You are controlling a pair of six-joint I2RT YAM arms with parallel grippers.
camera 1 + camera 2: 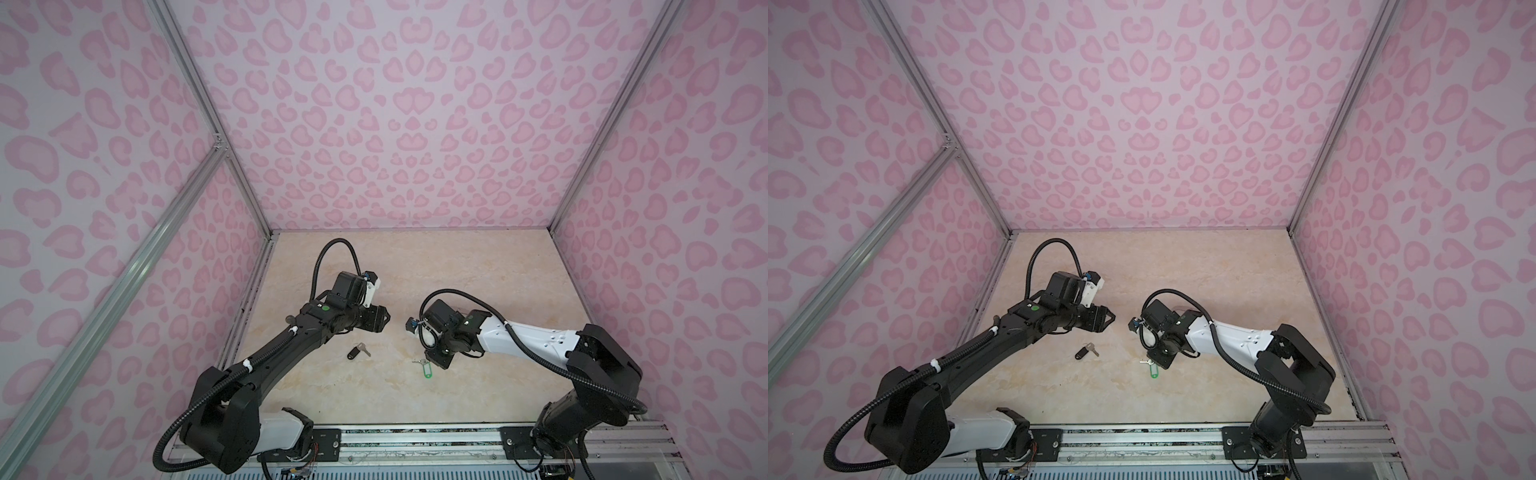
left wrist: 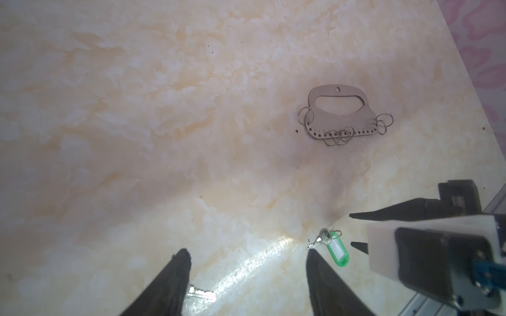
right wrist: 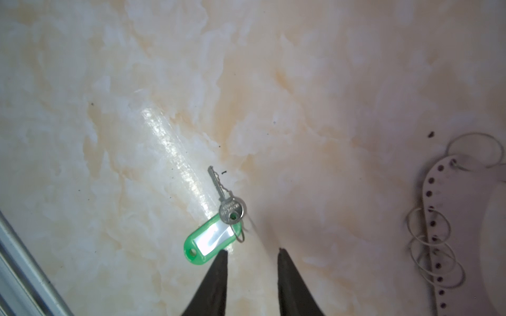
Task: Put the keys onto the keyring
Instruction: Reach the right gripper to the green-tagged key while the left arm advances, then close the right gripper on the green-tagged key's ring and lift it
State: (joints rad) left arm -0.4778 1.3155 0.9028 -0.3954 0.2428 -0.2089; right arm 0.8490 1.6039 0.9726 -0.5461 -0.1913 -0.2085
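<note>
**A:** What's the setting?

**B:** A marbled beige table, boxed in by pink-patterned walls.

**A:** And the keys?

**B:** Both lie flat on the table. The black-tagged key is near the left gripper. The green-tagged key sits just ahead of the right gripper, with one fingertip close by its tag.

**A:** The keyring?

**B:** The keyring lies flat too, with wire rings along its straight edge. It's apart from both keys, nearer the green one.

**A:** The grippers?

**B:** Both hover with jaws apart and empty, the right narrower than the left.
</note>
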